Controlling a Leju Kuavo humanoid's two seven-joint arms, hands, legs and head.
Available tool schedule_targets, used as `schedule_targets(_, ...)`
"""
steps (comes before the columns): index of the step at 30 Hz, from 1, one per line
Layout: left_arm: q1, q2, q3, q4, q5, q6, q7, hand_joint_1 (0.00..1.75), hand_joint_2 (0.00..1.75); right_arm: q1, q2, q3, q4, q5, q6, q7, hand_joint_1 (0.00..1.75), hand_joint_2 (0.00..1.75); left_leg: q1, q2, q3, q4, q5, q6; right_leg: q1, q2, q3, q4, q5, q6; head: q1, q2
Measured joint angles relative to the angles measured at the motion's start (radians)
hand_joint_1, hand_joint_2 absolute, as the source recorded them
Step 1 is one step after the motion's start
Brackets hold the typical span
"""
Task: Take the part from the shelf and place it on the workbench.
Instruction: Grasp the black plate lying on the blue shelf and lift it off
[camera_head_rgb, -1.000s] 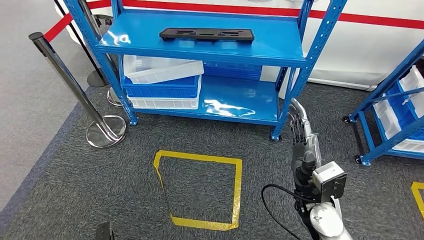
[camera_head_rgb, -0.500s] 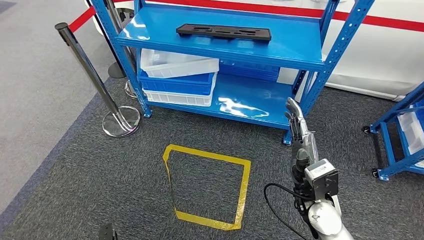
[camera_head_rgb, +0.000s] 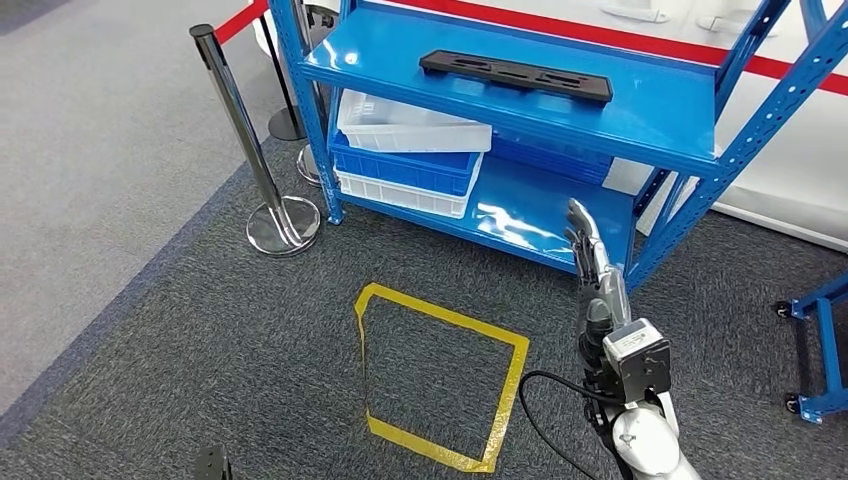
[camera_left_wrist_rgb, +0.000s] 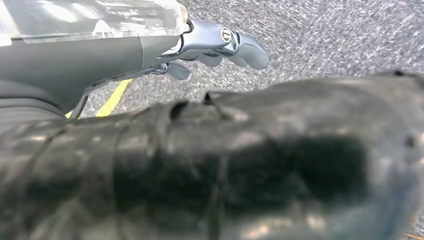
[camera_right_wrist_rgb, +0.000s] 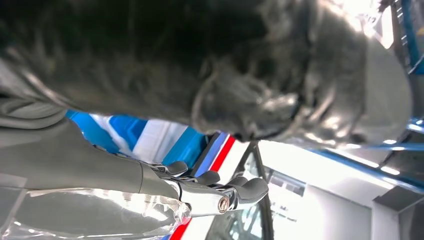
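Part (camera_head_rgb: 515, 76), one black bar, lies on the blue shelf (camera_head_rgb: 660, 120). Three bins (camera_head_rgb: 405, 170) sit stacked below. Right hand (camera_head_rgb: 590, 255) and left hand (camera_left_wrist_rgb: 220, 45): fingers apart, holding nothing

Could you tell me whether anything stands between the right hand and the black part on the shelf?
Nothing visible does: the black part lies alone on the top shelf, and the right hand hangs lower, before the rack.
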Motion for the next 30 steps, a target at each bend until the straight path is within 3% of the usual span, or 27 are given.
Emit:
schedule_targets(2, -0.001, 0.0, -0.001, 0.0, -0.001, -0.001, -0.004, 0.0, 0.0, 0.0, 0.0, 0.001, -0.003, -0.006, 0.008, -0.008, 0.0, 0.0, -0.001, -0.004, -0.009, 0.012, -0.006, -0.012, 0.002, 0.007, 0.018, -0.042, 0.001, -0.008, 0.001, 0.0)
schedule_targets(6, 0.002, 0.001, -0.002, 0.0, -0.003, -0.001, -0.009, 0.0, 0.0, 0.001, -0.001, 0.002, -0.006, -0.01, 0.016, -0.016, 0.0, 0.0, 0.0, -0.001, -0.022, 0.032, -0.022, -0.029, 0.001, 0.006, 0.017, -0.049, 0.005, -0.034, -0.001, 0.0)
schedule_targets(8, 0.001, 0.001, -0.003, 0.0, -0.003, -0.002, -0.012, 0.0, 0.0, 0.0, -0.001, 0.002, -0.007, -0.011, 0.017, -0.017, 0.0, 0.0, 0.003, 0.008, -0.063, 0.12, -0.072, -0.04, -0.001, 0.003, 0.018, -0.052, 0.006, -0.042, -0.006, 0.0)
schedule_targets(10, 0.0, 0.0, -0.003, 0.0, -0.003, -0.002, -0.013, 0.0, 0.0, 0.001, -0.001, 0.002, -0.008, -0.012, 0.017, -0.017, 0.0, 0.0, 0.006, 0.014, -0.126, 0.248, -0.125, -0.046, 0.001, -0.001, 0.017, -0.052, 0.006, -0.045, -0.008, 0.0)
schedule_targets(11, 0.001, 0.0, -0.003, 0.0, -0.003, -0.002, -0.013, 0.0, 0.0, 0.002, -0.001, 0.003, -0.008, -0.013, 0.017, -0.017, 0.0, 0.0, 0.006, 0.015, -0.145, 0.284, -0.13, -0.047, 0.002, -0.002, 0.017, -0.052, 0.005, -0.046, -0.008, 0.0)
schedule_targets(12, 0.002, 0.0, -0.003, 0.0, -0.003, -0.002, -0.013, 0.0, 0.0, 0.002, -0.001, 0.003, -0.008, -0.013, 0.017, -0.017, 0.0, 0.0, 0.006, 0.016, -0.148, 0.286, -0.118, -0.045, 0.003, -0.002, 0.018, -0.051, 0.005, -0.046, -0.009, 0.0)
schedule_targets(14, 0.002, 0.001, -0.004, 0.0, -0.003, -0.002, -0.013, 0.0, 0.0, 0.002, -0.001, 0.003, -0.008, -0.013, 0.017, -0.017, 0.0, 0.0, 0.004, 0.017, -0.099, 0.179, -0.049, -0.035, 0.006, -0.002, 0.021, -0.052, 0.003, -0.046, -0.009, 0.0)
schedule_targets(16, 0.0, 0.001, -0.004, 0.0, -0.005, -0.002, -0.014, 0.0, 0.0, 0.002, -0.001, 0.003, -0.008, -0.014, 0.017, -0.017, 0.0, 0.0, -0.002, 0.018, -0.038, 0.052, -0.004, -0.022, 0.008, -0.002, 0.024, -0.053, 0.002, -0.042, -0.008, 0.0)
schedule_targets(19, -0.002, 0.001, -0.008, 0.0, -0.006, -0.003, -0.014, 0.0, 0.0, 0.002, -0.001, 0.003, -0.008, -0.015, 0.017, -0.017, 0.0, 0.0, -0.011, 0.017, -0.017, 0.005, 0.0, -0.013, 0.007, -0.002, 0.024, -0.06, 0.005, -0.028, -0.008, 0.0)
schedule_targets(21, 0.0, 0.001, -0.01, 0.0, -0.007, -0.003, -0.013, 0.0, 0.0, 0.002, -0.002, 0.003, -0.008, -0.016, 0.017, -0.017, 0.0, 0.0, -0.005, 0.017, -0.009, -0.01, 0.007, -0.003, 0.007, -0.002, 0.025, -0.057, 0.0, -0.017, -0.007, 0.0)
schedule_targets(23, 0.0, 0.001, -0.013, 0.0, -0.007, -0.003, -0.013, 0.0, 0.0, 0.002, -0.003, 0.003, -0.007, -0.016, 0.017, -0.016, 0.0, 0.0, 0.001, 0.019, 0.001, -0.025, 0.014, 0.008, 0.009, -0.002, -0.001, 0.007, -0.04, -0.011, -0.006, 0.0)
schedule_targets(25, -0.001, 0.002, -0.016, 0.0, -0.007, -0.003, -0.013, 0.0, 0.0, 0.005, -0.004, 0.004, -0.007, -0.017, 0.016, -0.016, 0.0, 0.0, -0.001, 0.018, 0.002, -0.025, 0.013, 0.014, 0.008, -0.002, -0.062, 0.134, -0.101, -0.008, -0.005, 0.0)
schedule_targets(26, -0.001, 0.002, -0.017, 0.0, -0.007, -0.003, -0.013, 0.0, 0.0, 0.006, -0.004, 0.004, -0.006, -0.017, 0.016, -0.016, 0.0, 0.0, -0.002, 0.018, 0.002, -0.024, 0.012, 0.015, 0.007, -0.002, -0.09, 0.187, -0.117, -0.007, -0.005, 0.0)
schedule_targets(27, 0.0, 0.002, -0.019, 0.0, -0.007, -0.003, -0.013, 0.0, 0.0, 0.008, -0.005, 0.004, -0.005, -0.017, 0.016, -0.016, 0.0, 0.0, -0.003, 0.017, 0.003, -0.023, 0.01, 0.015, 0.007, -0.002, -0.103, 0.209, -0.114, -0.005, -0.005, 0.0)
schedule_targets(28, 0.001, 0.001, -0.019, 0.0, -0.007, -0.004, -0.013, 0.0, 0.0, 0.008, -0.005, 0.004, -0.005, -0.018, 0.016, -0.016, 0.0, 0.0, -0.003, 0.016, 0.004, -0.021, 0.008, 0.014, 0.006, -0.002, -0.097, 0.192, -0.092, -0.005, -0.005, 0.0)
schedule_targets(30, 0.002, 0.0, -0.021, 0.0, -0.007, -0.004, -0.013, 0.0, 0.0, 0.008, -0.007, 0.004, -0.005, -0.018, 0.016, -0.016, 0.0, 0.0, -0.002, 0.013, 0.006, -0.012, 0.001, 0.009, 0.005, -0.001, -0.04, 0.068, -0.02, -0.007, -0.005, 0.0)
